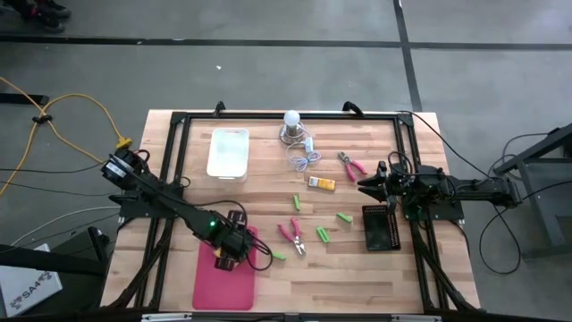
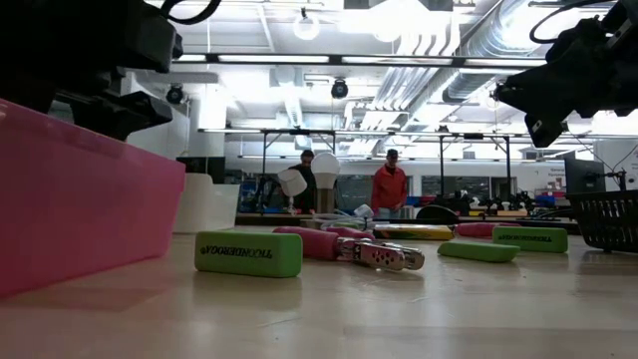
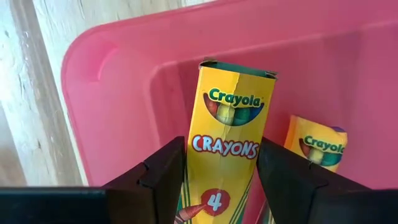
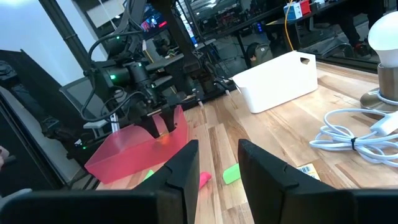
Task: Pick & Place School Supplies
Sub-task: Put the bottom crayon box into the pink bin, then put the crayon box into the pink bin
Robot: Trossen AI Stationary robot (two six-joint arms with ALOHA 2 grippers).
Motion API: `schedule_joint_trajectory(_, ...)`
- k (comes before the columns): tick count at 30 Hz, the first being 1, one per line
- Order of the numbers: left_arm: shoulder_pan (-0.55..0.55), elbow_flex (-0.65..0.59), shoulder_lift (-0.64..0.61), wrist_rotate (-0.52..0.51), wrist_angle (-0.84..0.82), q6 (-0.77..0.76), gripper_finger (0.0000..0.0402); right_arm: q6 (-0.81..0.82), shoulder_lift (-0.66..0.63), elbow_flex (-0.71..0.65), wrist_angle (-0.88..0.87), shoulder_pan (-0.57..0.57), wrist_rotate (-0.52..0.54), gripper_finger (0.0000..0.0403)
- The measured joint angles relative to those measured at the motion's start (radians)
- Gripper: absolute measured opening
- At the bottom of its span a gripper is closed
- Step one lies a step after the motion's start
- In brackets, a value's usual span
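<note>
My left gripper (image 3: 217, 180) is down over the pink bin (image 3: 124, 68) at the lower left of the overhead frame, fingers (image 3: 155, 180) clamped on a yellow crayon box (image 3: 227, 143). The box runs lengthwise between my fingers, its open flap end pointing away from my wrist into the bin. A second crayon box (image 3: 314, 149) sits just beside it, lying the same way, already inside. Farther out on the table (image 1: 268, 286), green erasers (image 1: 323, 236) lie scattered mid-frame, at differing angles, around pink-handled pliers (image 1: 293, 234). Beyond them, a third crayon box (image 1: 322, 183) lies with its long axis left to right, near the second pliers (image 1: 350, 165). My right gripper (image 4: 217, 168) hovers at the right by the black basket (image 1: 376, 228), fingers apart on nothing.
</note>
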Motion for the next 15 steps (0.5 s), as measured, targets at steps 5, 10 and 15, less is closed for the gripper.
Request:
schedule_joint_trajectory(5, 0.000, 0.000, 0.000, 0.019, 0.000, 0.001, 0.0187, 0.000, 0.000, 0.000, 0.000, 0.000, 0.000, 0.0101)
schedule_joint_trajectory(10, 0.000, 0.000, 0.000, 0.019, 0.000, 0.000, 0.0218, 0.000, 0.000, 0.000, 0.000, 0.000, 0.000, 0.0101)
schedule_joint_trajectory(15, 0.000, 0.000, 0.000, 0.019, 0.003, 0.000, 0.0237, 0.000, 0.000, 0.000, 0.000, 0.000, 0.000, 0.0101)
